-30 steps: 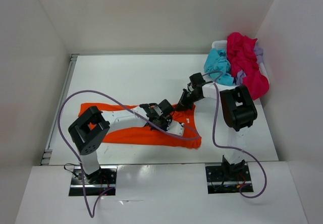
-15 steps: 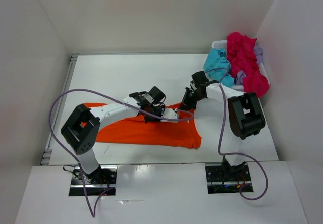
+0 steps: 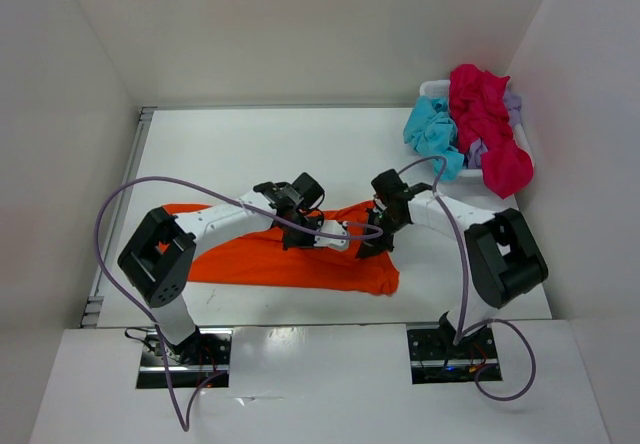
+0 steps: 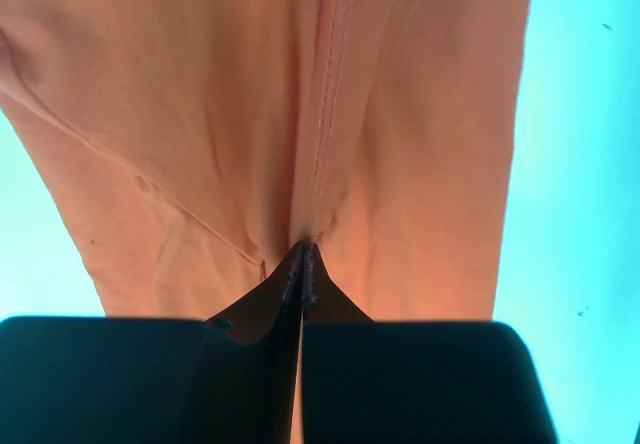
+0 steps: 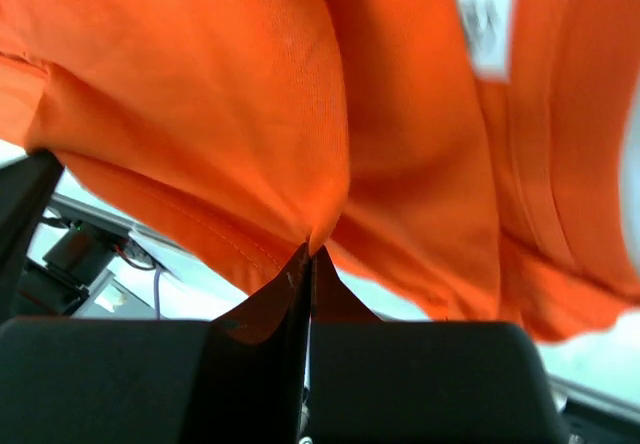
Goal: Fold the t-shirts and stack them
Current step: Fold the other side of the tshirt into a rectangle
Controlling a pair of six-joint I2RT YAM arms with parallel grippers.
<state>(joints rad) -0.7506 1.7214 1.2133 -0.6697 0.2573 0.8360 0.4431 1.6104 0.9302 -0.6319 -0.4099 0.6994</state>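
Observation:
The orange t-shirt (image 3: 250, 262) lies spread across the middle of the table, its right part bunched where both grippers meet. My left gripper (image 3: 337, 243) is shut on a pinch of orange cloth beside a seam (image 4: 304, 249). My right gripper (image 3: 368, 247) is shut on a lifted fold of the same shirt (image 5: 307, 248), whose white label (image 5: 485, 19) shows above. The turquoise t-shirt (image 3: 432, 130), the magenta-red t-shirt (image 3: 487, 129) and the lavender t-shirt (image 3: 512, 104) are heaped at the back right.
A white basket (image 3: 432, 88) holds the heap of shirts in the far right corner. White walls close in the table on the left, back and right. Purple cables loop from both arms over the near table.
My right gripper has come toward the near edge, pulling the shirt's far right edge with it. The left gripper rose a little, staying beside the right one.

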